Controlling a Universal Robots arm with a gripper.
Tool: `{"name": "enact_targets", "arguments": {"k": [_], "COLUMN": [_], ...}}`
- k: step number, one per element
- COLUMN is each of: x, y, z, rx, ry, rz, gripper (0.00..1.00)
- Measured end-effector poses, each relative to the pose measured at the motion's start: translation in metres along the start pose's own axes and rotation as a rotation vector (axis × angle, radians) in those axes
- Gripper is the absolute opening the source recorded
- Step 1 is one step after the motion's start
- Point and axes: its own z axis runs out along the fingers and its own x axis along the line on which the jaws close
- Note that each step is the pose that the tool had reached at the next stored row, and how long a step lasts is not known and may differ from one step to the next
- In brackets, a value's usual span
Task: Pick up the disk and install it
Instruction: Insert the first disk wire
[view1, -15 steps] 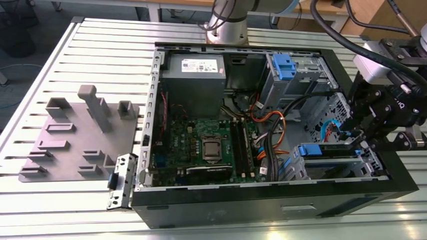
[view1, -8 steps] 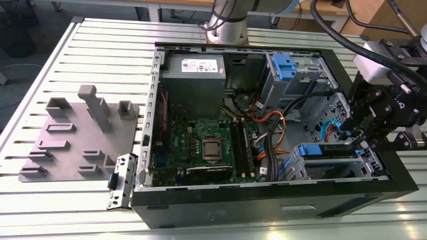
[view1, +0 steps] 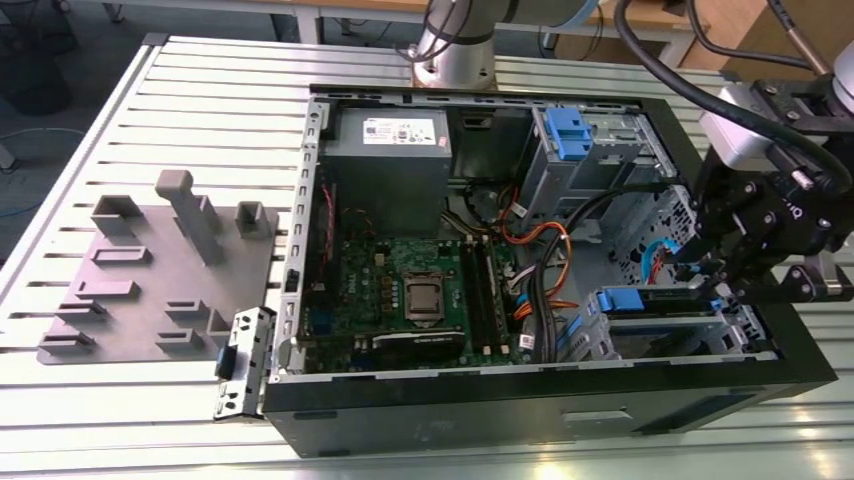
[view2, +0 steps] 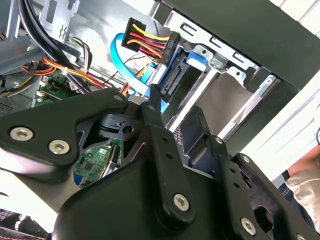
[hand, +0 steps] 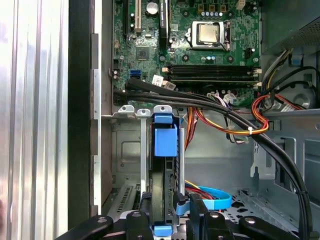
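The disk (view1: 647, 300) stands on edge in the lower drive cage at the exterior view's right of the open computer case (view1: 534, 420). Its blue plastic rail (hand: 165, 142) faces the camera in the first wrist view, between the cage's metal walls. My gripper (view1: 707, 275) hangs over the end of the disk nearest the case wall. In the first wrist view my gripper (hand: 170, 220) straddles that end, with a small gap on one side, so it is open. Both black fingers (view2: 155, 107) stand apart in the second wrist view.
A thick black cable bundle (hand: 225, 107) and orange, red and blue wires cross just beside the cage. The motherboard (view1: 414, 290), a grey power-supply box (view1: 387, 150) and a second cage with a blue latch (view1: 567, 135) fill the case. A grey fixture plate (view1: 147, 270) lies on the slatted table.
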Motion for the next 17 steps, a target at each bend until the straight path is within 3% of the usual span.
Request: {"name": "enact_targets", "arguments": {"k": [17], "x": [0.0000], "y": [0.0024], "z": [0.0035], "rx": [0.0000], "ry": [0.0004], "rz": [0.000], "gripper": [0.44]}}
